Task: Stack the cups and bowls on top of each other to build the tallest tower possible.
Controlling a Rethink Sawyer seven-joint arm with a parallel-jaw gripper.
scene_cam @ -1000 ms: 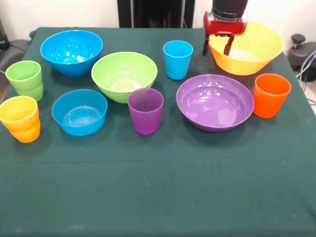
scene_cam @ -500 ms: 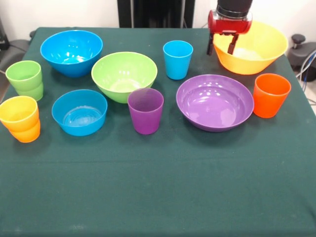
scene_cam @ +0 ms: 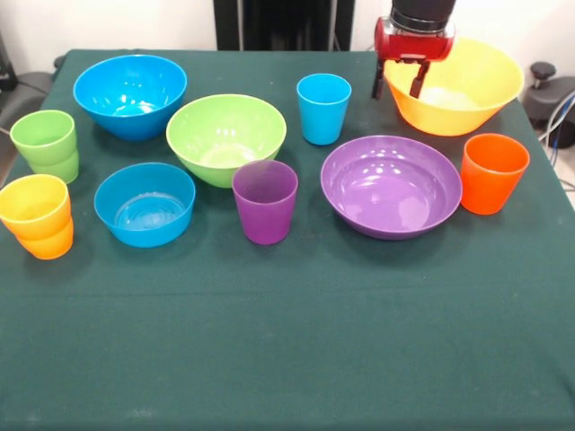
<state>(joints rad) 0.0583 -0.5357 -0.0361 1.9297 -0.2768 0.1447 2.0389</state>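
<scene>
Front view: the gripper (scene_cam: 397,83) straddles the yellow bowl's (scene_cam: 458,90) rim, its fingers (scene_cam: 417,83) apart, one outside the wall and one inside. Every bowl on the green desk (scene_cam: 287,323) sits empty: big blue bowl (scene_cam: 130,94), lime green bowl (scene_cam: 226,136), flat-bottomed blue bowl (scene_cam: 145,203), purple bowl (scene_cam: 391,185). The light blue cup (scene_cam: 323,108), purple cup (scene_cam: 265,201) and orange cup (scene_cam: 492,172) stand alone, upright; the green cup (scene_cam: 45,145) and yellow cup also stand alone

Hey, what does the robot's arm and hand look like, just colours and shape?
Only the arm's end shows: a round black cylindrical wrist section above a glossy red block-shaped housing. Below it, the hand has two short, dark, narrow fingers. No cables or markings are visible on it.
</scene>
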